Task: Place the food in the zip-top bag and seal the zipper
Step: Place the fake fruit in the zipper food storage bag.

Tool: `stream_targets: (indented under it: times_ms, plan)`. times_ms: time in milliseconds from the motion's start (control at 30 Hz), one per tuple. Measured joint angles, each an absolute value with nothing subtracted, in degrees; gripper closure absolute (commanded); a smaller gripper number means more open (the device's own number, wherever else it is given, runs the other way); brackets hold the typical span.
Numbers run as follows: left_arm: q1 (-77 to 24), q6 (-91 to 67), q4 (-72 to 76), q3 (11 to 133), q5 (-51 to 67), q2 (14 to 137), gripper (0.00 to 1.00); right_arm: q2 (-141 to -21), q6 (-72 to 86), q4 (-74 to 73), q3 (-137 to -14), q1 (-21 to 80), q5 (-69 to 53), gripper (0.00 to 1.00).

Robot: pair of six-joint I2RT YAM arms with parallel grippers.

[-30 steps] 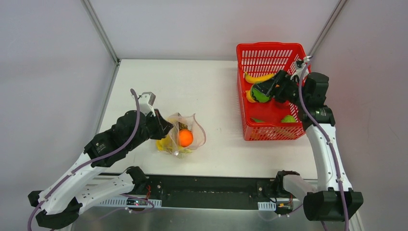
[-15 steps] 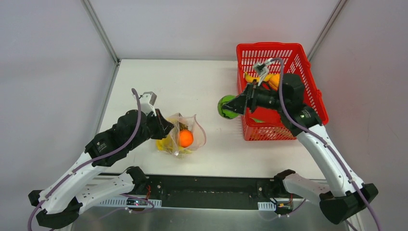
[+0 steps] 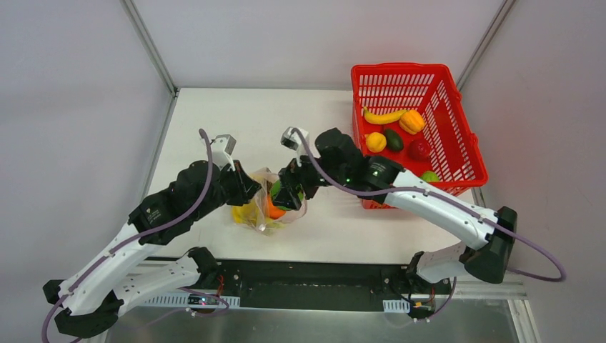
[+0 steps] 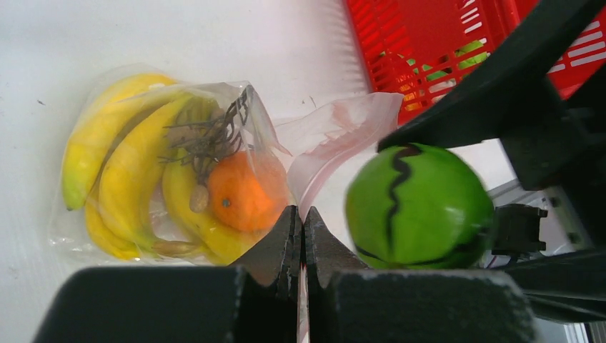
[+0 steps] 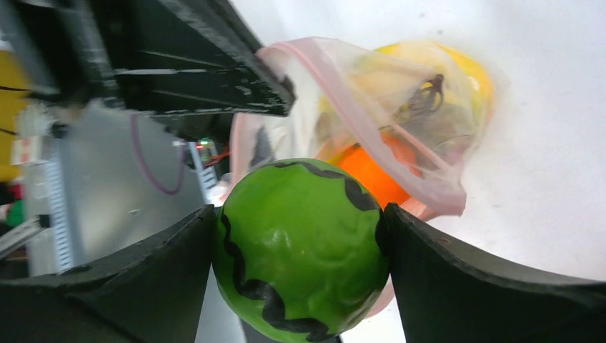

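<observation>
Right gripper (image 3: 286, 191) squeezes a round green toy fruit (image 5: 300, 246) with black wavy lines between its two fingers, right at the open mouth of the zip-top bag (image 4: 336, 136). Left gripper (image 4: 301, 232) is pressed together on the edge of the bag, which lies on the white counter (image 3: 286, 121) with yellow bananas (image 4: 121, 171) and an orange (image 4: 239, 193) inside. More toy food (image 3: 411, 121) sits in the red basket (image 3: 396, 82), well apart from the bag.
</observation>
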State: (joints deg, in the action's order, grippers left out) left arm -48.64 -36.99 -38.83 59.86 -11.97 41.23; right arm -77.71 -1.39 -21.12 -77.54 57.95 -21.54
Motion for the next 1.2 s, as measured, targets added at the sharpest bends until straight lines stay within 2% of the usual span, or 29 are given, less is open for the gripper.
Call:
stream_targets:
  times_ms: [133,200,300,400,733,967,1067,1200]
  plan:
    - [-48.6,-37.0,-38.9,60.3,-12.0,41.0,1.0,-81.3,-5.1,-21.7,-78.6,61.6,-12.5,0.39]
    - [-48.6,-37.0,-38.9,60.6,-12.1,40.7,1.0,-82.1,-6.4,-21.6,-78.6,63.0,-8.9,0.32]
    - [-48.6,-37.3,-39.0,60.8,-12.4,40.1,1.0,-82.3,-8.2,-19.0,-78.5,65.5,-3.7,0.29]
    - [-48.6,-38.0,-39.6,61.5,-12.6,39.8,1.0,-82.4,-9.8,-14.7,-78.5,68.1,0.0,0.17]
    - [-48.6,-39.7,-41.8,63.4,-17.1,37.2,1.0,-83.5,-11.3,-9.2,-78.5,70.0,1.5,0.04]
    - [-48.6,-39.9,-43.8,64.5,-19.2,36.2,1.0,-83.2,-11.0,-8.0,-78.5,70.0,1.5,0.05]
    - [-48.6,-40.0,-44.1,64.5,-20.1,36.2,1.0,-81.6,-10.6,-8.0,-78.3,70.0,1.8,0.13]
    - [-48.6,-40.1,-44.7,64.5,-20.8,35.7,1.0,-73.8,-9.0,-7.9,-75.6,70.0,5.0,0.23]
